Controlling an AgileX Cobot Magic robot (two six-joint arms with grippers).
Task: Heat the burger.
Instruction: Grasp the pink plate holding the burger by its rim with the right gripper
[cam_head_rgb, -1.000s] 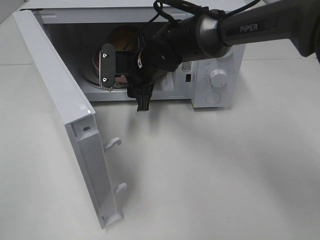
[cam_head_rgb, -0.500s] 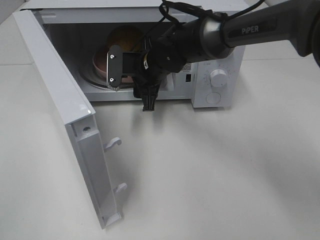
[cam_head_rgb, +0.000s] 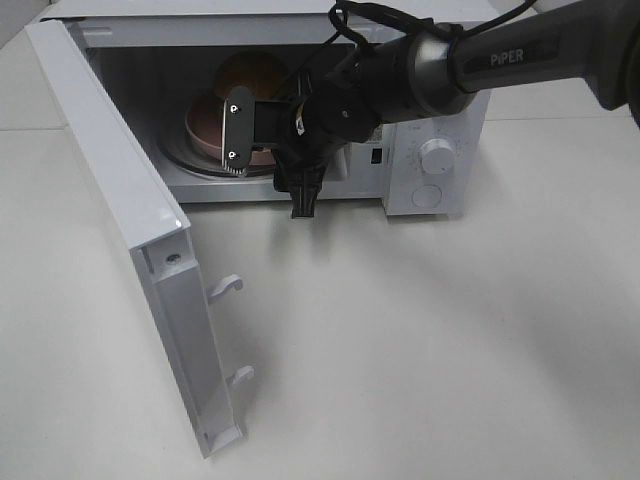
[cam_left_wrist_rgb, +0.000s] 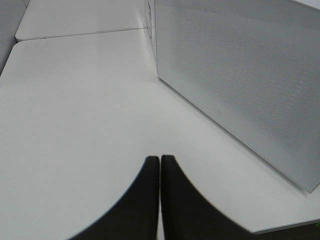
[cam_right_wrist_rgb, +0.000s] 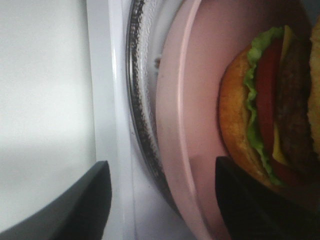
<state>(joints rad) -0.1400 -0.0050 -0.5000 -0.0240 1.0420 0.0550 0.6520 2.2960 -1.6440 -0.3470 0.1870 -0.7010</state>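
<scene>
The burger (cam_head_rgb: 250, 72) sits on a round pink plate (cam_head_rgb: 205, 128) inside the open microwave (cam_head_rgb: 400, 160). The right wrist view shows the burger's (cam_right_wrist_rgb: 260, 100) bun, lettuce, tomato and patty from the side, on the plate (cam_right_wrist_rgb: 200, 100), which rests on the glass turntable (cam_right_wrist_rgb: 145, 115). My right gripper (cam_head_rgb: 298, 178) is at the oven's front opening, rolled on its side. Its fingers (cam_right_wrist_rgb: 70, 200) stand apart on either side of the plate's rim and grip nothing. My left gripper (cam_left_wrist_rgb: 160, 195) is shut and empty, well above the white table beside a perforated white panel (cam_left_wrist_rgb: 240, 80).
The microwave door (cam_head_rgb: 120, 170) swings out to the left, with two latch hooks (cam_head_rgb: 228, 285) sticking out of its edge. Two knobs (cam_head_rgb: 437, 155) are on the right-hand control panel. The right arm (cam_head_rgb: 520, 55) reaches in from the upper right over the white table (cam_head_rgb: 430, 340).
My right gripper has slid a little to the right along the oven's opening, so more of the pink plate and the bun now show. Its jaws stay equally wide.
</scene>
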